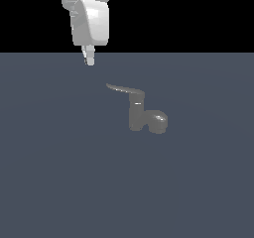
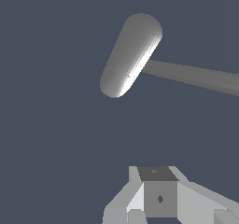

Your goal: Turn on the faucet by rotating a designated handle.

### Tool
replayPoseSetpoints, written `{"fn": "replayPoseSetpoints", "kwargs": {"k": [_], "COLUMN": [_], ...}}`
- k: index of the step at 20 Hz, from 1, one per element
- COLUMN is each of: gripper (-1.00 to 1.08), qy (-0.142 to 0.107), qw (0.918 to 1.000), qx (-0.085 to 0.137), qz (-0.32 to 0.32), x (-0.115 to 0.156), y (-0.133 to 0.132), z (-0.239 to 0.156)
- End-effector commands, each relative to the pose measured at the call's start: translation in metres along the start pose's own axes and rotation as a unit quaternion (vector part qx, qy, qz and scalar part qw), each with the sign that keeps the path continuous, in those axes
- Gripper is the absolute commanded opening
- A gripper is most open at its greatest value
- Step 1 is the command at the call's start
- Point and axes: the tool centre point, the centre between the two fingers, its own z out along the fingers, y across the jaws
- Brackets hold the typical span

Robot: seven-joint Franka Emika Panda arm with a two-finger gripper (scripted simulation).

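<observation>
Above the handle (image 1: 124, 89), well apart, hangs the gripper (image 1: 89, 59), seemingly closed, holding nothing

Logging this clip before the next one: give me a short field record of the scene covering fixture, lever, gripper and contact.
fixture: small dull grey metallic faucet, upright cylindrical body, short rounded spout toward the exterior view's right
lever: long thin flat grey handle, projecting from the faucet's top toward the exterior view's left
gripper: white robot gripper, above and to the exterior view's left of the handle tip, fingers close together, holding nothing
contact: none; gripper is apart from the handle
surface: plain dark blue-grey floor
task state: handle not yet touched
</observation>
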Motion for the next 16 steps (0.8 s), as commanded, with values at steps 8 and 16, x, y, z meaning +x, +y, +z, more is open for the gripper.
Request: {"fn": "replayPoseSetpoints", "kwargs": {"k": [8,16], "gripper": [-1.00,-1.00], "qy": [0.004,0.007], "qw": [0.9940,0.9818], "qx": [0.000,0.000], "qz": [0.109,0.190], "x": [0.041,0.079], "y": [-0.040,-0.062], "z": [0.044,0.076]}}
